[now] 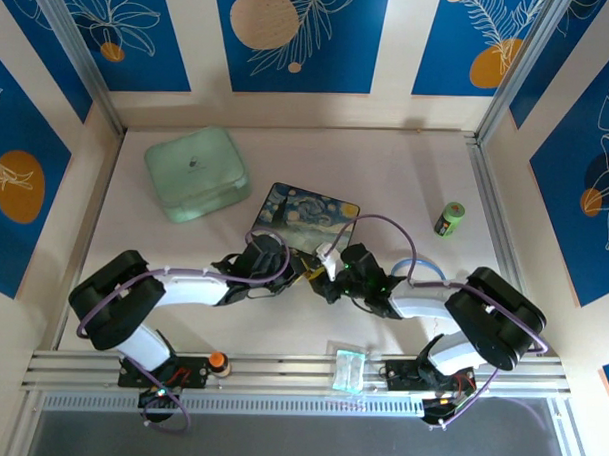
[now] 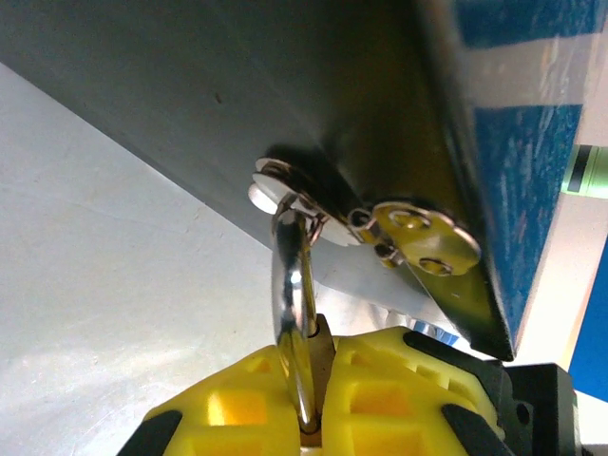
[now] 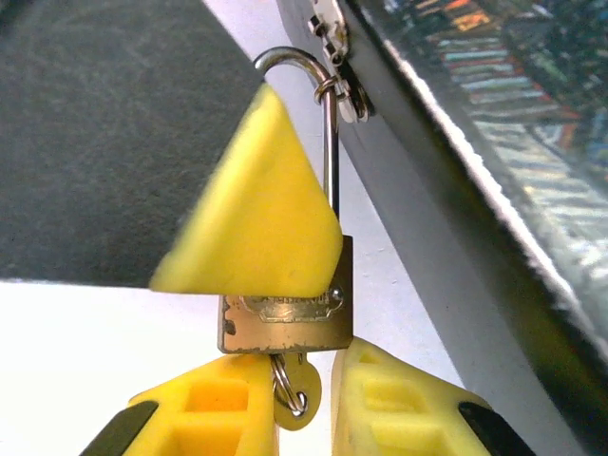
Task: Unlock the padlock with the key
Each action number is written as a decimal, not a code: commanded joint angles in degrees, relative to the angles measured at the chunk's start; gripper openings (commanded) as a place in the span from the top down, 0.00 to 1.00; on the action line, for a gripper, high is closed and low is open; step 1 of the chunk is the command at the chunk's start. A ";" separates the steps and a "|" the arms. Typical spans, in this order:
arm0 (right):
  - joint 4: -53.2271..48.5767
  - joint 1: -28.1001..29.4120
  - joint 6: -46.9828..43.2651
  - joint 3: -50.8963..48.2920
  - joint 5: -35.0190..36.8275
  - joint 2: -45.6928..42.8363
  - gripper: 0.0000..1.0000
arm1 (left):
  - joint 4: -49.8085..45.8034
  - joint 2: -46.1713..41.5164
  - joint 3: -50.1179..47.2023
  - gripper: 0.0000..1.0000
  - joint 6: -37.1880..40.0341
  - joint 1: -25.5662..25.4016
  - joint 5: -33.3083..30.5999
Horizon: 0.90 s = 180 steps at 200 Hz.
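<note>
Right hand [image 3: 304, 385]: directly below the padlock [image 3: 285, 328]. Its fingers stand narrowly apart either side of the key [image 3: 302, 404]. Only the key's bow and its small ring are exposed. I cannot tell whether the pads actually pinch the bow.

Left hand [image 2: 318, 399]: closed on the padlock's body. One of its fingers [image 3: 256, 218] lies across the front of the body, above the key.

Padlock: hanging by its shackle [image 3: 330, 142] from the clasp [image 2: 418, 237] on the near side of the box [image 1: 305, 216], which stands on the desk [image 1: 386, 191].

Risks, as judged:
- If the bow is only loosely held, a turn would slip off it, or the key would drop out below the padlock.
- If the left hand's hold is weak, the body could rotate with the key instead of resisting it, because the padlock hangs free from the clasp.
- Any pull away from the padlock could drag or tip the box.

Not verifiable:
- The key's blade is hidden inside the padlock, so depth of insertion is unknown.
- The shackle's far leg is behind the left finger, so locked or released cannot be determined.
- In the overhead view both hands crowd the padlock and key, and neither can be made out there.
</note>
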 commanded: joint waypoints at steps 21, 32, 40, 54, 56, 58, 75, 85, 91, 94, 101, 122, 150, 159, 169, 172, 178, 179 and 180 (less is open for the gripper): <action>0.46 -4.17 5.95 0.84 -2.66 -0.65 0.82 | -3.01 -1.87 -1.32 1.00 4.40 0.31 4.63; 0.20 -5.06 7.35 0.92 -3.65 -0.67 0.81 | -2.81 -1.65 -1.46 1.00 4.36 0.32 4.71; 0.28 -5.61 8.34 0.81 -4.38 -0.75 0.79 | -3.15 -1.42 -1.20 1.00 4.84 0.32 4.82; -0.52 -6.11 9.24 1.13 -4.45 -1.01 0.75 | -3.84 -1.18 -1.11 1.00 5.47 0.30 4.80; -0.80 -6.18 9.34 1.19 -4.36 -1.09 0.74 | -3.88 -1.17 -1.12 1.00 5.48 0.29 4.73; -1.16 -6.19 9.39 1.31 -4.18 -1.15 0.73 | -3.88 -1.23 -1.06 1.00 5.53 0.32 4.72; -3.67 -6.12 9.89 2.13 -2.07 -1.46 0.70 | -3.88 -1.42 -1.16 1.00 5.64 0.32 4.18; -3.39 -6.11 9.85 1.98 -1.76 -1.24 0.70 | -3.68 -1.76 -1.14 1.00 5.76 0.32 3.94; -3.01 -6.03 9.84 1.92 -1.83 -1.13 0.70 | -4.32 -2.03 -1.13 1.00 5.86 0.32 3.56; -2.96 -6.03 9.84 1.90 -1.83 -1.05 0.70 | -4.52 -2.19 -1.19 1.00 6.02 0.32 3.42; -3.08 -6.10 9.99 2.04 -1.75 -0.87 0.69 | -4.91 -2.44 -1.32 1.00 6.04 0.32 3.18; -4.25 -6.11 10.66 2.41 -0.54 -1.06 0.68 | -5.01 -2.59 -2.07 1.00 5.76 0.32 2.86; -6.34 -6.50 12.15 2.53 2.53 -1.88 0.66 | -3.84 -1.90 -3.01 1.00 5.12 0.32 2.79; -6.17 -6.56 12.35 2.36 2.33 -1.95 0.66 | -3.03 -1.70 -3.48 1.00 4.68 0.32 2.37; -6.11 -6.55 13.05 2.27 2.34 -2.13 0.66 | -2.28 -1.46 -3.92 1.00 4.16 0.32 2.12; -5.99 -6.55 13.24 2.19 2.30 -2.15 0.66 | -2.23 -1.43 -4.06 1.00 3.97 0.32 2.01; -5.80 -6.55 13.60 2.05 2.21 -2.24 0.64 | -2.13 -1.51 -4.12 1.00 3.98 0.32 1.82; -5.78 -6.55 13.66 2.03 2.21 -2.25 0.64 | -2.17 -1.52 -4.12 1.00 4.05 0.32 1.82; -5.81 -6.55 13.73 2.01 2.21 -2.21 0.64 | -2.20 -1.52 -4.12 1.00 4.03 0.32 1.81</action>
